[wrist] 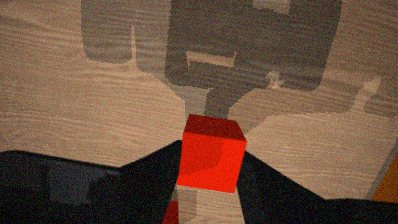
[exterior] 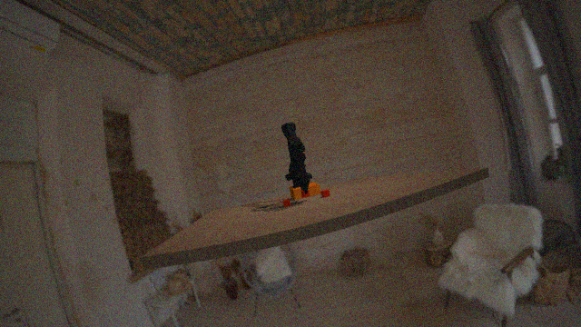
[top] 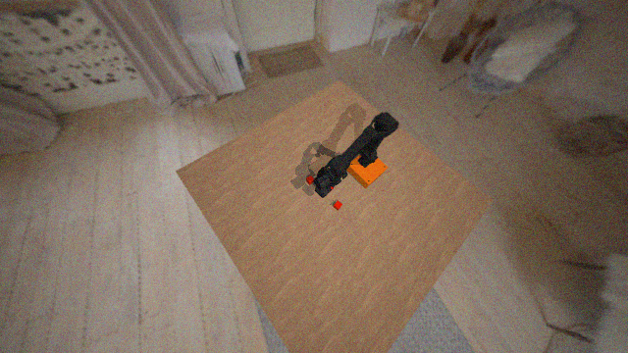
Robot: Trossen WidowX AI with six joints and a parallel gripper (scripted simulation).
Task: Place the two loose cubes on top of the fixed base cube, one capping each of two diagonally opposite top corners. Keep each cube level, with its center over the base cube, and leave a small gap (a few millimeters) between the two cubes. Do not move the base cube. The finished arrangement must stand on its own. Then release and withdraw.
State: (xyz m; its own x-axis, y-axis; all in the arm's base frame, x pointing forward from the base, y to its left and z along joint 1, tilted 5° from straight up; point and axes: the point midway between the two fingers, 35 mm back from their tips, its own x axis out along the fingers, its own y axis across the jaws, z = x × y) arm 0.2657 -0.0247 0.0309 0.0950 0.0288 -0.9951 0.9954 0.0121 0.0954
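Observation:
Three plain red cubes are in view; I cannot tell by looks which is the base cube. My gripper points down at table level and is shut on the middle cube. One finger is on each side of it in the wrist view. Any lift off the table is too small to tell. A second cube stands apart; its dark red part shows at the bottom edge of the wrist view. A third cube lies on the other side of the gripper in the top view. No cube rests on another.
The wooden table carries everything. An orange block stands under and beside the arm's base, and an orange corner shows at the wrist view's right edge. The arm's shadow falls across the table around the cubes.

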